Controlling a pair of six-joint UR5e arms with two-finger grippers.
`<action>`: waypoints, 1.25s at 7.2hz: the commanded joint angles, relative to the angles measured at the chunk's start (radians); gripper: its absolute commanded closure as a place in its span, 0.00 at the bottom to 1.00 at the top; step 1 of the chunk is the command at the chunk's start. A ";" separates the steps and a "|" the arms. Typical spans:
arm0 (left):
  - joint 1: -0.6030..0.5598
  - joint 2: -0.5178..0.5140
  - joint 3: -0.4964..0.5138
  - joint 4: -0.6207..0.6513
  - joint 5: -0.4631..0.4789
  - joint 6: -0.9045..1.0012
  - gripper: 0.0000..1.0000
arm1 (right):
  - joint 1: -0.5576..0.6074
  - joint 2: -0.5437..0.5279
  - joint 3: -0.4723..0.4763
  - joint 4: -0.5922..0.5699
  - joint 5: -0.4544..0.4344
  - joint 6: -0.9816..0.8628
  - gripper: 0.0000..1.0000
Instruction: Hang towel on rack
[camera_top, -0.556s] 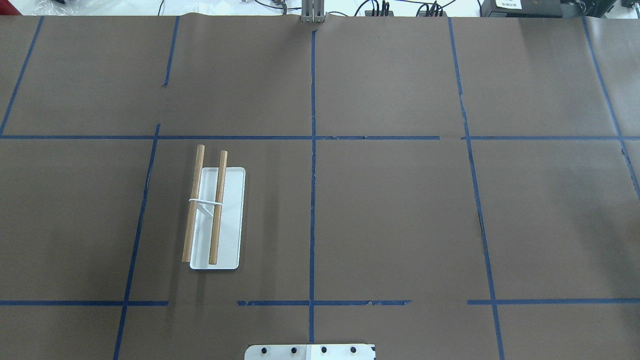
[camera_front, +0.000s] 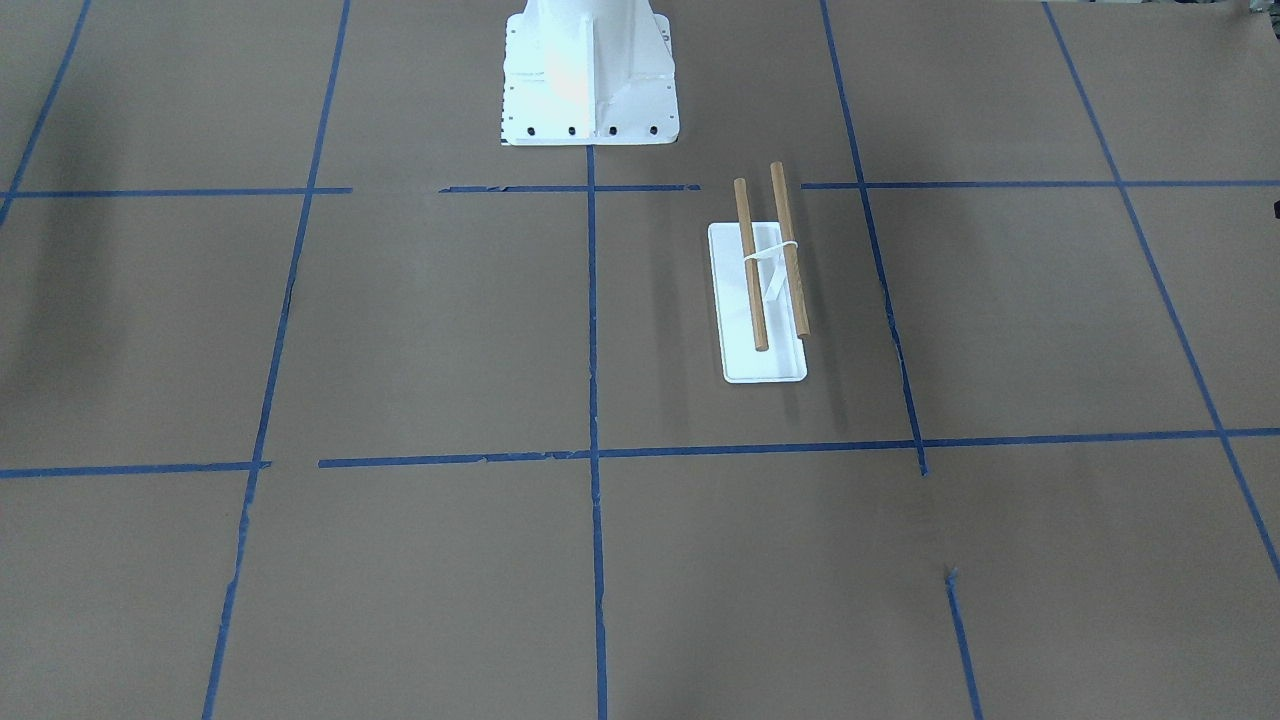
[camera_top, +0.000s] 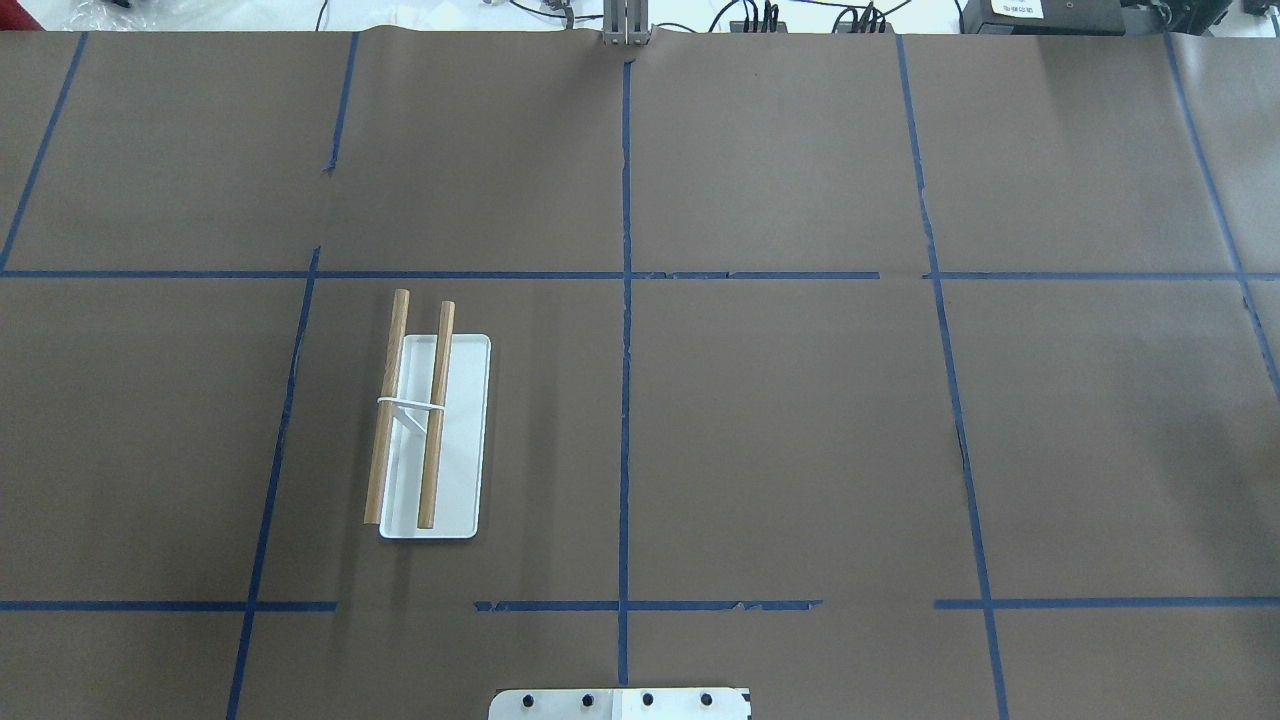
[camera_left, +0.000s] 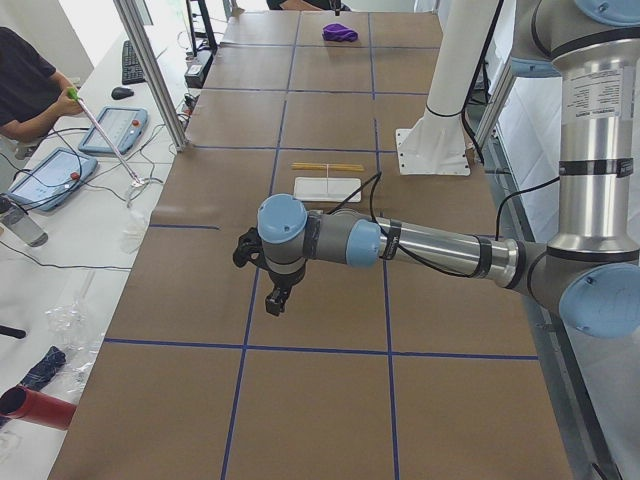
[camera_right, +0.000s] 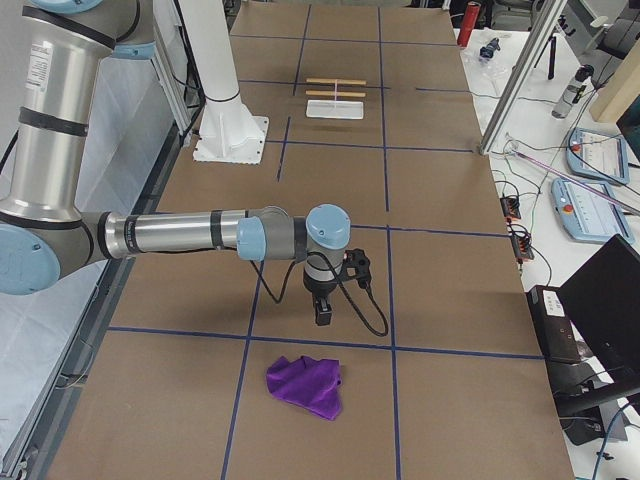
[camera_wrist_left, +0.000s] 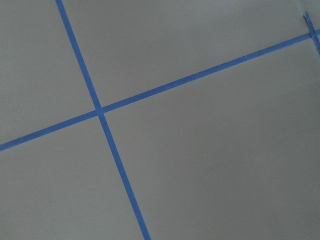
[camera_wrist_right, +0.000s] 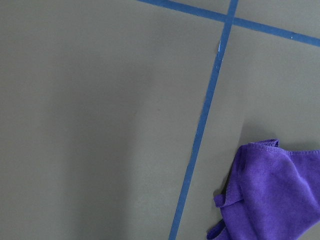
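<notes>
The rack (camera_top: 437, 410) stands on the brown table, two wooden dowel bars above a flat white base; it also shows in the front-facing view (camera_front: 765, 360) and both side views (camera_left: 327, 186) (camera_right: 335, 110). The towel (camera_right: 305, 385) is a crumpled purple cloth at the table's right end, also seen in the right wrist view (camera_wrist_right: 272, 190) and far off in the left side view (camera_left: 340, 33). My right gripper (camera_right: 323, 315) hangs over the table just short of the towel. My left gripper (camera_left: 275, 298) hangs over the table's left part. I cannot tell whether either is open or shut.
The large white bolted pedestal (camera_front: 588, 80) stands at the robot's edge of the table (camera_right: 232, 135). Blue tape lines grid the brown paper. An operator (camera_left: 25, 80) and tablets sit beside the far edge, behind an aluminium post (camera_left: 150, 70).
</notes>
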 joint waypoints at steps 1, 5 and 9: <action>-0.001 -0.011 0.000 -0.006 -0.003 -0.005 0.00 | 0.000 -0.003 0.000 0.000 0.000 0.000 0.00; 0.000 -0.042 0.017 -0.055 -0.012 -0.069 0.00 | -0.002 -0.006 0.003 0.006 0.080 0.002 0.00; 0.000 -0.031 0.029 -0.145 -0.013 -0.072 0.00 | -0.002 0.106 -0.392 0.304 0.059 0.017 0.00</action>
